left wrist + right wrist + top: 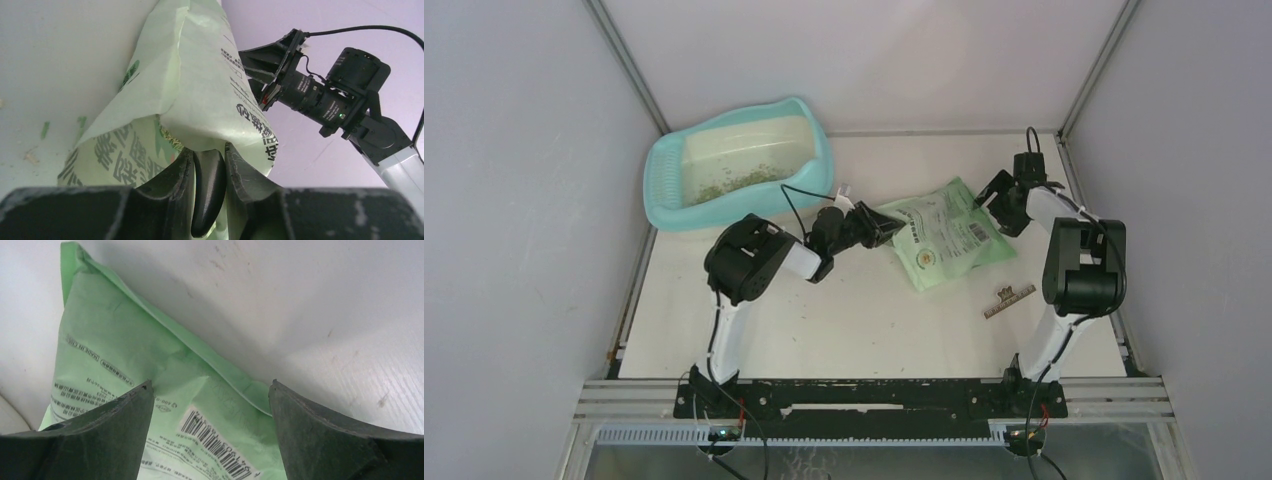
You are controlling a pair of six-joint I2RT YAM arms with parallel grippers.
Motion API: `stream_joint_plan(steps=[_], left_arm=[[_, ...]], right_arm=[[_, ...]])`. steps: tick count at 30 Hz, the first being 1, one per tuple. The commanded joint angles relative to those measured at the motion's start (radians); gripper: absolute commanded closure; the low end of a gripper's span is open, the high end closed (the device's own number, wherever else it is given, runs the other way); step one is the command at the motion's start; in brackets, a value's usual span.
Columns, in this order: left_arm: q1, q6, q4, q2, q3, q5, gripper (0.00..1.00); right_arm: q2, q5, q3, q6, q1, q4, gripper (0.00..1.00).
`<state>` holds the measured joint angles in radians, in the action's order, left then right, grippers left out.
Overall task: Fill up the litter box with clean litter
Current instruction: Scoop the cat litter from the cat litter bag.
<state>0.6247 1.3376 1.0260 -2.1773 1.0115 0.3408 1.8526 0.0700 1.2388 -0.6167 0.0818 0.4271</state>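
The left gripper pinches a dark handle at the mouth of the limp green bag; the right gripper hangs spread over its far end. The bag looks soft, probably sagging, and best held at both ends. Litter thinly covers the litter box, back left.

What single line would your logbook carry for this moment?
left gripper: shut on dark handle at bag mouth | right gripper: open over bag | litter box: some litter inside
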Motion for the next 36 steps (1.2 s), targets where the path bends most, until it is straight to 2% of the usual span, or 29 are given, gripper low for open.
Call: stream_joint_plan(steps=[1, 15, 36], left_arm=[[0.025, 0.100, 0.316, 0.020, 0.077, 0.075, 0.86], [-0.008, 0.097, 0.370, 0.176, -0.201, 0.154, 0.84], [-0.051, 0.014, 0.413, 0.463, -0.630, 0.168, 0.85]], right_arm=[[-0.109, 0.073, -0.032, 0.019, -0.028, 0.053, 0.09], [-0.332, 0.110, -0.131, 0.030, -0.040, 0.076, 0.08], [-0.492, 0.124, -0.211, 0.040, -0.074, 0.111, 0.08]])
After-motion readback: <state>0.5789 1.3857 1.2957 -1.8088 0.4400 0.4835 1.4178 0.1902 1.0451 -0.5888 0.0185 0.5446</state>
